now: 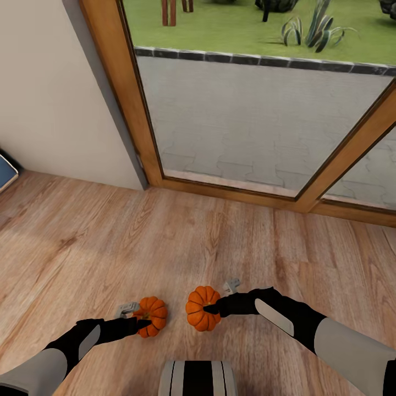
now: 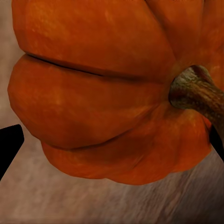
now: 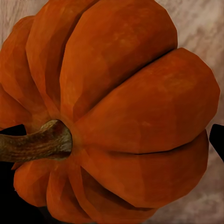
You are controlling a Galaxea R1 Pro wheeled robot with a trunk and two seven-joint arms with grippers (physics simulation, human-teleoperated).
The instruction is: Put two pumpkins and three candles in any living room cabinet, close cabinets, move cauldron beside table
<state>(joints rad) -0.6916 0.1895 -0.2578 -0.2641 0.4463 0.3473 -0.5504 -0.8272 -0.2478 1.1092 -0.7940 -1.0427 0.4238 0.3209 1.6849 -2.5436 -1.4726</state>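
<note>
Left gripper [image 1: 144,320] pinched on left pumpkin [image 1: 152,315], right gripper [image 1: 212,309] on right pumpkin [image 1: 202,308]; both best kept squeezed, level during carry to cabinet

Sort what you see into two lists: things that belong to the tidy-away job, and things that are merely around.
Job:
left pumpkin, at the left gripper
right pumpkin, at the right gripper

Merely around:
wooden floor
glass door
wall
</note>
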